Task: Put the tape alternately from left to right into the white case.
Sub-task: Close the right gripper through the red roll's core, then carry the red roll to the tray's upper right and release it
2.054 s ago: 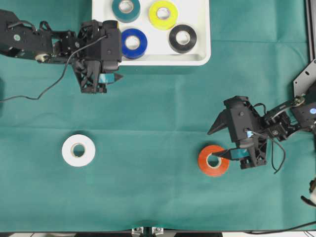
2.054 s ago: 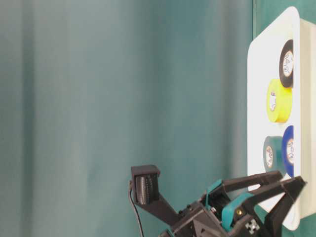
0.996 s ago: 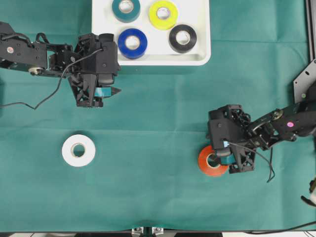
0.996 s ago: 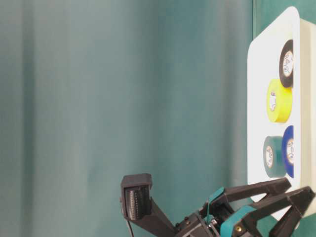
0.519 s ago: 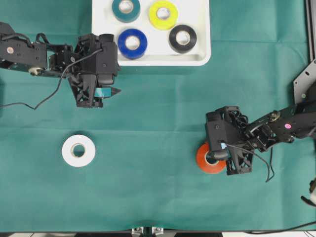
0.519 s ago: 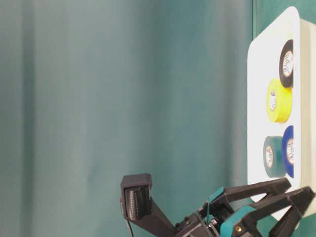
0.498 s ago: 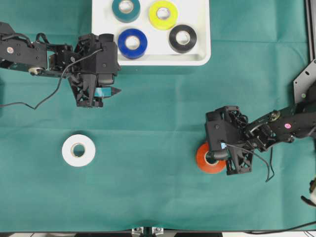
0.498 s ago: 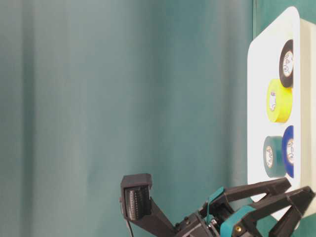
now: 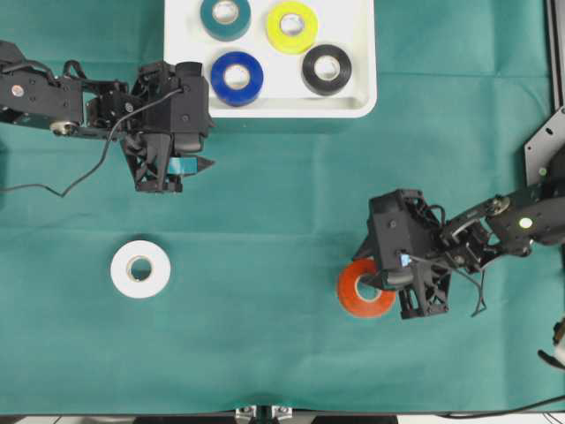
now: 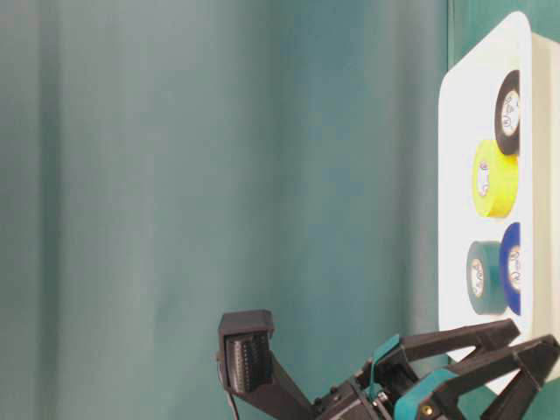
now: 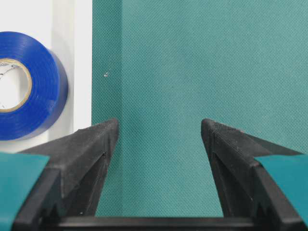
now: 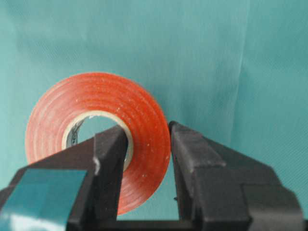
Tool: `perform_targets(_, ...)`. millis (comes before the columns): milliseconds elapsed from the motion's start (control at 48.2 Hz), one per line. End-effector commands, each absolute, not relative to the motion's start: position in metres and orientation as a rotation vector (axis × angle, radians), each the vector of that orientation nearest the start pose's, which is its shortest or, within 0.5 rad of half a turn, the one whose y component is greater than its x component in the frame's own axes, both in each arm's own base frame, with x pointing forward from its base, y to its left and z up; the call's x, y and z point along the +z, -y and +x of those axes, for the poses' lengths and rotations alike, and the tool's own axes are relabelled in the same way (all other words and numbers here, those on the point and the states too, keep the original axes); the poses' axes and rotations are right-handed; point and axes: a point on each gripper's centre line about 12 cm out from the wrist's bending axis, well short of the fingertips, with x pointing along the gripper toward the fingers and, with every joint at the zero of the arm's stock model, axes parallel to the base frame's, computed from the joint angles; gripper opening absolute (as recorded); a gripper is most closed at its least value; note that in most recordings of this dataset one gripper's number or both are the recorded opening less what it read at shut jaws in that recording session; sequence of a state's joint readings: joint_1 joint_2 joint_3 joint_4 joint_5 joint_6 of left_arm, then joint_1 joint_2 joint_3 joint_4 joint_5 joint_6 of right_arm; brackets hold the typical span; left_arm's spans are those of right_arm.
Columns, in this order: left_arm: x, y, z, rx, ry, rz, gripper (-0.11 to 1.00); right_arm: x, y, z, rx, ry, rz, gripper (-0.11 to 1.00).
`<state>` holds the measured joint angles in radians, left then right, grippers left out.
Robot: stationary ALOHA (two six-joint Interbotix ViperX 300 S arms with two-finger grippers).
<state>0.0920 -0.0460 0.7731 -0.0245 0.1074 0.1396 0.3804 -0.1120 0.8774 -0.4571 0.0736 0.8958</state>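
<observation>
So the green counter (image 9: pixel 282 177) has the white case (image 9: pixel 357 88) at its far edge, with the teal (image 9: pixel 225 16), yellow (image 9: pixel 292 26), blue (image 9: pixel 237 77) and black (image 9: pixel 327 68) rolls inside. The white roll (image 9: pixel 140 268) lies flat toward the near left. My left jaws (image 9: pixel 181 165) hang wide open just off the case's near-left corner, holding nothing. My right jaws (image 9: pixel 393 281) are clamped on the orange-red roll (image 9: pixel 360 291), one finger through its core, near right.
</observation>
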Motion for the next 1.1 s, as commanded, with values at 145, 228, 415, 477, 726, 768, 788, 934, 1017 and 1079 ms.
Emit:
perform_targets(145, 0.154, -0.031, 0.350, 0.037, -0.799, 0.068, 0.95, 0.175, -0.109, 0.310, 0.108, -0.798, 0.246, 0.27)
perform_targets(228, 0.154, -0.030, 0.350, 0.036, -0.799, 0.069, 0.95, 0.177, -0.104, 0.310, 0.082, -0.807, 0.239, 0.27)
perform_targets(415, 0.153, -0.030, 0.349, 0.034, -0.800, 0.069, 0.95, 0.178, -0.089, 0.315, 0.037, -0.804, 0.239, 0.27)
perform_targets(477, 0.153, -0.029, 0.349, 0.032, -0.802, 0.071, 0.95, 0.179, -0.082, 0.318, 0.019, -0.797, 0.234, 0.27)
perform_targets(726, 0.154, -0.028, 0.349, 0.030, -0.800, 0.071, 0.95, 0.184, -0.028, 0.331, -0.101, -0.753, 0.186, 0.27)
perform_targets(768, 0.154, -0.028, 0.349, 0.030, -0.800, 0.071, 0.95, 0.184, -0.019, 0.332, -0.124, -0.749, 0.175, 0.27)
perform_targets(788, 0.154, -0.028, 0.349, 0.029, -0.799, 0.072, 0.95, 0.185, -0.014, 0.333, -0.134, -0.745, 0.169, 0.27)
perform_targets(934, 0.153, -0.028, 0.349, 0.029, -0.802, 0.072, 0.95, 0.187, 0.021, 0.334, -0.216, -0.730, 0.141, 0.27)
perform_targets(1017, 0.154, -0.028, 0.349, 0.028, -0.800, 0.073, 0.95, 0.189, 0.043, 0.333, -0.267, -0.720, 0.132, 0.27)
perform_targets(1079, 0.153, -0.028, 0.349, 0.029, -0.802, 0.072, 0.95, 0.189, 0.058, 0.331, -0.302, -0.716, 0.130, 0.27)
